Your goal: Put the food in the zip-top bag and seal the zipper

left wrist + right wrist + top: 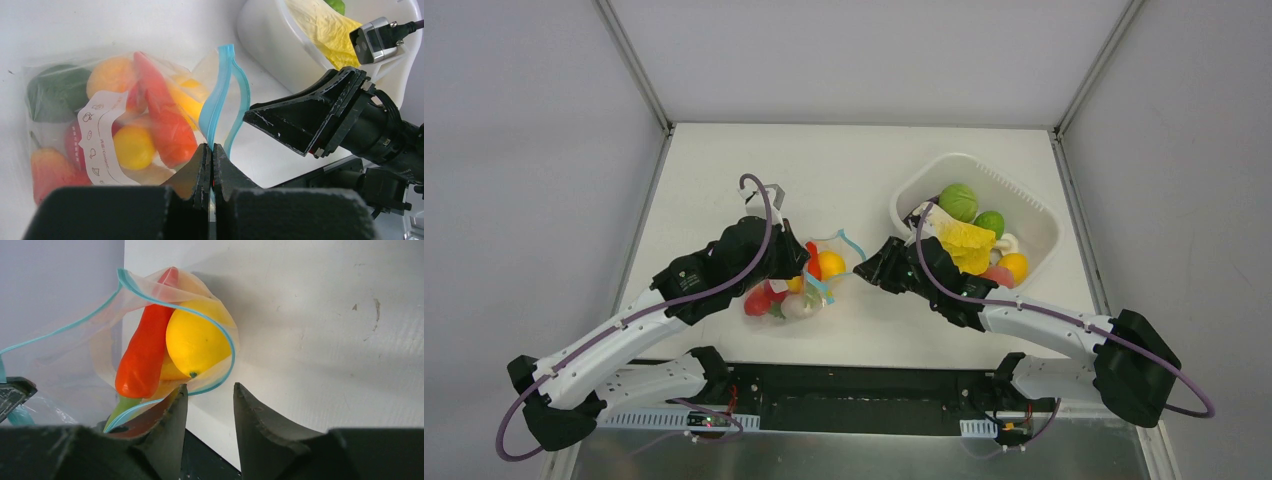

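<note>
Zip-top bag (100,125) on desk centre, left of tub (260,30), food (132,147) inside, mouth gaping. Left pincer (211,150) pressed together on zipper (216,95). Right pincer (210,390) spread, empty, beside mouth. Best to straddle both zipper lips squarely before pinching.

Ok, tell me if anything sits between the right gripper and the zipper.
Nothing visible does. The open right gripper sits right at the zipper, which the left gripper pinches.
</note>
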You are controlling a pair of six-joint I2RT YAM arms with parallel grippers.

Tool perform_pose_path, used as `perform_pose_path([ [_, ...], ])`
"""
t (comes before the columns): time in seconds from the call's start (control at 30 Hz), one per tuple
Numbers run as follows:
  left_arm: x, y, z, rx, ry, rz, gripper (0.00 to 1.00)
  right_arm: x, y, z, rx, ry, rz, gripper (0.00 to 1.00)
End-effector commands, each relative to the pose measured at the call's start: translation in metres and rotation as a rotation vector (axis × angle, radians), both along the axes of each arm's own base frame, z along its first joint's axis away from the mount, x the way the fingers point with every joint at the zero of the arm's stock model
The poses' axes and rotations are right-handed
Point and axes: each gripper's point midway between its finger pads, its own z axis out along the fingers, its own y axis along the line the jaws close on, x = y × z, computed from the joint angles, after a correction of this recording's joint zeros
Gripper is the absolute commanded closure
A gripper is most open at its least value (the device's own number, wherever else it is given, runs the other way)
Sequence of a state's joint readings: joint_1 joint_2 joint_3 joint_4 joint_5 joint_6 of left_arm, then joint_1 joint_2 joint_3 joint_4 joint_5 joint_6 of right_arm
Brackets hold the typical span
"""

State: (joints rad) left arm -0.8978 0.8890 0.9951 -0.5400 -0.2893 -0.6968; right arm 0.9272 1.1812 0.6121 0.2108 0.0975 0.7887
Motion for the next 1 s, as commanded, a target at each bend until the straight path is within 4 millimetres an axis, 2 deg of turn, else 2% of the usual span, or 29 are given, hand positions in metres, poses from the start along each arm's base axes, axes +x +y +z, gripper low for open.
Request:
perform_pose_path([
  [0.0, -0.001, 0.0, 0.021, -0.078, -0.051, 0.007, 1.0, 0.008, 0.007, 0.029, 0.048, -0.059, 0.01, 0.53],
  [0.03, -0.002, 0.002, 0.021, -0.078, -0.054, 0.012, 1.0, 0.008, 0.007, 0.031, 0.053, -0.058, 0.01, 0.49],
  [0.13, -0.003, 0.006, 0.024, -0.079, -0.061, 0.018, 1.0, 0.011, 0.007, 0.041, 0.07, -0.074, 0.001, 0.49],
  [0.3, -0.006, 0.003, 0.024, -0.109, -0.064, 0.001, 1.0, 0.02, 0.004, 0.03, 0.087, -0.028, -0.074, 0.51],
  [0.37, -0.007, 0.002, 0.021, -0.119, -0.061, -0.001, 1.0, 0.021, 0.006, 0.032, 0.109, -0.032, -0.076, 0.51],
  [0.47, -0.007, 0.004, 0.019, -0.122, -0.062, 0.005, 1.0, 0.023, 0.006, 0.041, 0.136, -0.048, -0.082, 0.51],
  [0.57, -0.006, 0.004, 0.018, -0.121, -0.062, 0.013, 1.0, 0.024, 0.005, 0.053, 0.173, -0.064, -0.095, 0.44],
  [0.63, -0.006, 0.003, 0.019, -0.126, -0.063, 0.009, 1.0, 0.025, 0.004, 0.056, 0.219, -0.05, -0.106, 0.44],
  [0.73, -0.005, 0.001, 0.019, -0.125, -0.062, 0.008, 1.0, 0.019, 0.008, 0.046, 0.216, -0.004, -0.083, 0.45],
  [0.9, -0.004, 0.001, 0.018, -0.127, -0.063, 0.011, 1.0, 0.011, 0.008, 0.015, 0.15, 0.075, -0.064, 0.45],
  [0.97, -0.003, 0.001, 0.018, -0.135, -0.067, 0.015, 1.0, 0.01, 0.008, 0.009, 0.133, 0.089, -0.061, 0.45],
])
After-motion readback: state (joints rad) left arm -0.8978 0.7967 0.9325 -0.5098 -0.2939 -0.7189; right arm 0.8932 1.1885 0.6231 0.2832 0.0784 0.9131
